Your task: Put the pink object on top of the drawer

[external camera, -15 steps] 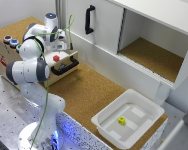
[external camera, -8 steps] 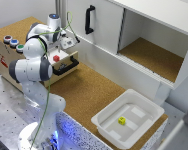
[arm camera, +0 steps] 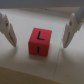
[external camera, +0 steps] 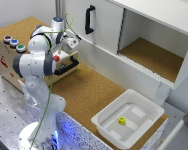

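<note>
Pink cube (arm camera: pixel 40 42) now sits centre frame between my fingers (arm camera: pixel 8 30), which are still open, so it looks not yet grasped on the drawer (external camera: pixel 11 60).

Open gripper (arm camera: pixel 39 31) fingers (arm camera: pixel 7 29) flank the pink object (arm camera: pixel 40 41), with free gaps on both sides.

The cube (arm camera: pixel 40 41) is showing one dark mark on its upper face — an "L"-like shape, possibly a letter. Its front face bears another dark mark — an "I"-like stroke.
</note>
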